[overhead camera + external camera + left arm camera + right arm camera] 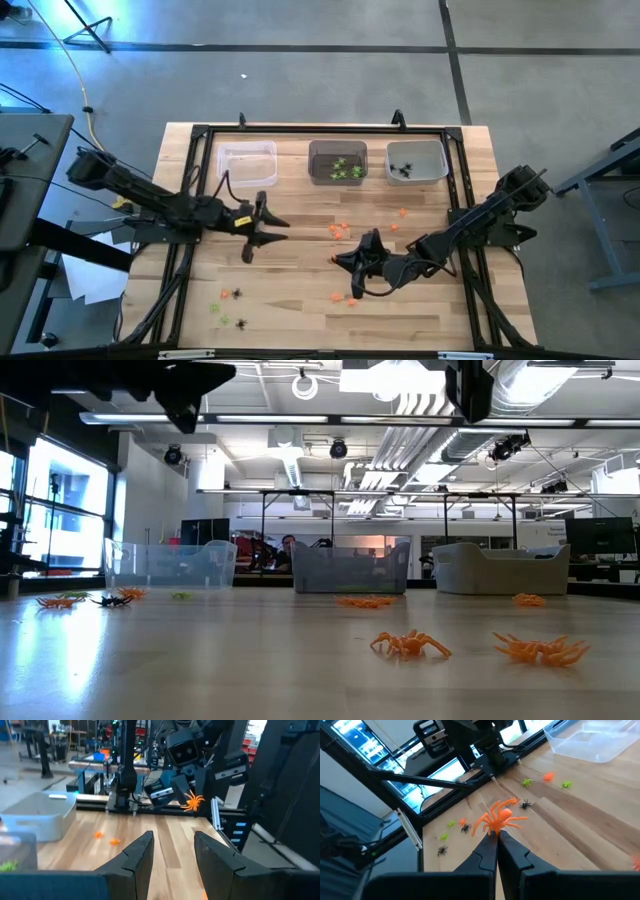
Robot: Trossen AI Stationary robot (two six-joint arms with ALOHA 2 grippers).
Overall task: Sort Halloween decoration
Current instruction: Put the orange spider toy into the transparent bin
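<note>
Three bins lined the far edge of the desk (300, 300) as the right end effector (496, 836), fingers pressed together, pinched an orange spider (497, 820) by its body and held it clear of the wood, apparently lifted for carrying to a bin. The left end effector (172, 852) was moving near the desk's middle with fingers spread and nothing between them, seemingly going to take the spider. Sorting looked partly done: the middle bin (337, 162) held green trinkets, the right bin (416, 160) black spiders, while the left bin (247, 162) appeared empty, making it the likely home for orange pieces. More orange trinkets (340, 230) lay scattered between the arms, and a mixed cluster (228, 308) of green, black and orange pieces sat near the front left corner. Open wood stretched between the held spider and the bins, though the left arm stood across the straight path to the empty bin, so a carry there would probably need a handover to it.
</note>
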